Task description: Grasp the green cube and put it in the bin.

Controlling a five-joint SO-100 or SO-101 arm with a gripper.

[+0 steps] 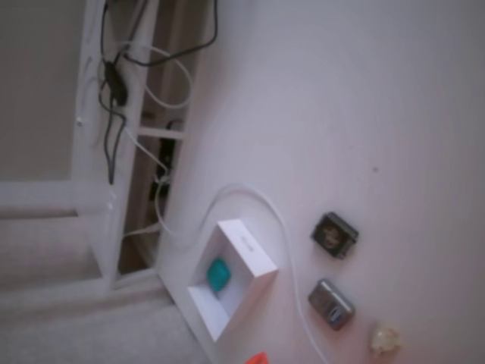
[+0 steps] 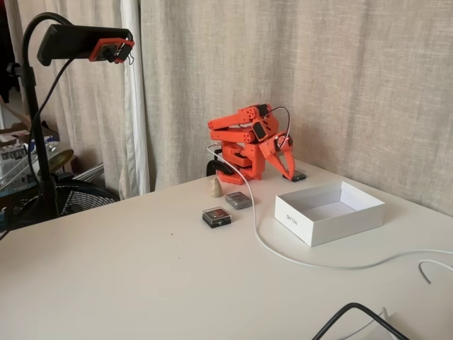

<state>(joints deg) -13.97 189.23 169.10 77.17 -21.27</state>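
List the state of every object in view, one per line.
green cube: lying inside the bin.
bin: upright, open-topped.
gripper: folded back near the base, empty; jaws shut.
two small dark boxes: flat on the table.
white cable: loose beside the bin.

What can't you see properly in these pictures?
- The green cube shows inside the bin from above; in the side fixed view the bin's front wall hides it.
- From above, the arm is cut off by the bottom edge.
- The cream lump is blurred.
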